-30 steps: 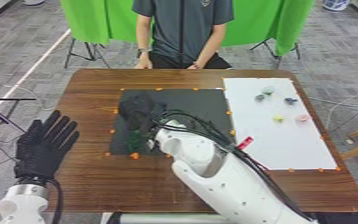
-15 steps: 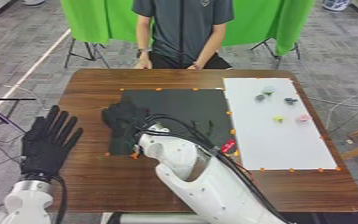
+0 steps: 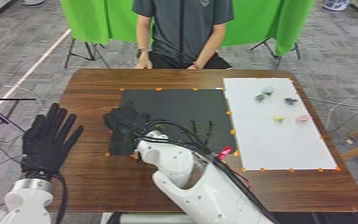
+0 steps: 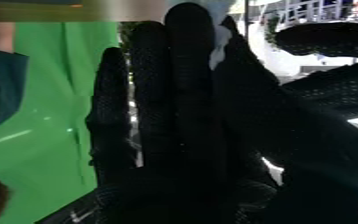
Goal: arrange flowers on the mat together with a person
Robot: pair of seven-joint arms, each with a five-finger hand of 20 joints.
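On a brown wooden table [image 3: 95, 187], over the left part of a black mat [image 3: 171, 97], the robot's right hand [image 3: 127, 121] at the end of a white arm [image 3: 198, 180] slanting in from the near right – fingers straight in the right wrist view, close side by side rather than spread wide. It is above the mat, not touching it; impossible to tell from here: with a flower against the palm or without. Over the table's left edge, well apart from the mat, the left hand [image 3: 47, 145] in matching black glove, fingers straight and fanned, pointing to the far side. On the right part of the mat, just beyond the arm's black cables [image 3: 189, 137], thin dark green stems [image 3: 209, 131], close beside each other. Farther right, on a white sheet [image 3: 282, 147] alongside the mat, small flowers: a pale green one [image 3: 268, 91] at the far end, near a grey-blue one [image 3: 260, 97]; to the right of both, a dark blue one [image 3: 291, 101]; nearer, a yellow one [image 3: 278, 119] and, just to its right, a pink one [image 3: 302, 118]. Along the edges of mat and sheet, small orange markers [image 3: 232, 131] – and beyond the table, green cloth [image 3: 286, 25].
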